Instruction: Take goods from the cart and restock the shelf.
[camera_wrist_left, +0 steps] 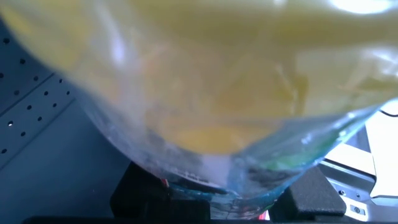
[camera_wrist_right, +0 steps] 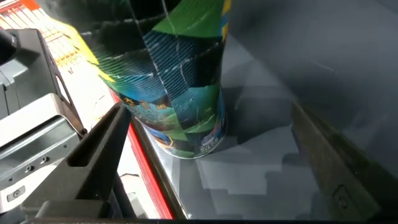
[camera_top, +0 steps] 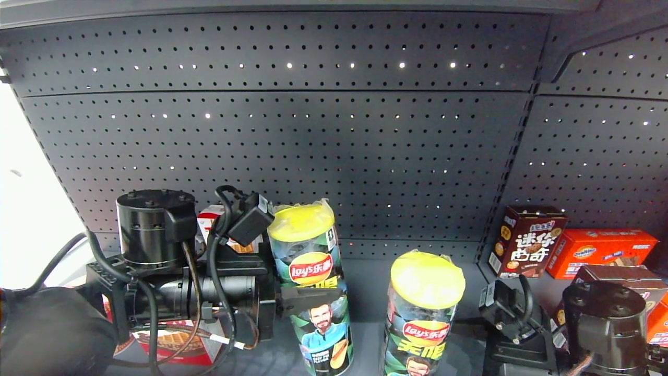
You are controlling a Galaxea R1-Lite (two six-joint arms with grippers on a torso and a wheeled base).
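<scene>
Cans: 2, both yellow-lidded, upright on the shelf (camera_top: 365, 282), lower centre of frame. Left can (camera_top: 305, 250) sits clenched in the left claw (camera_top: 313, 298), one finger crossing its front; its base is cut off by the bottom edge. The right can (camera_top: 425, 313) stands just beside it, not touching; base also cut off. Right claw (camera_wrist_right: 208, 115) is released, fingers spread wide, with the right can standing beyond them, ungripped.

Boxes fully seen: 2, at right, a brown box (camera_top: 527, 240) and an orange box (camera_top: 600, 250). More boxes are partly hidden behind both arms; count uncertain.
</scene>
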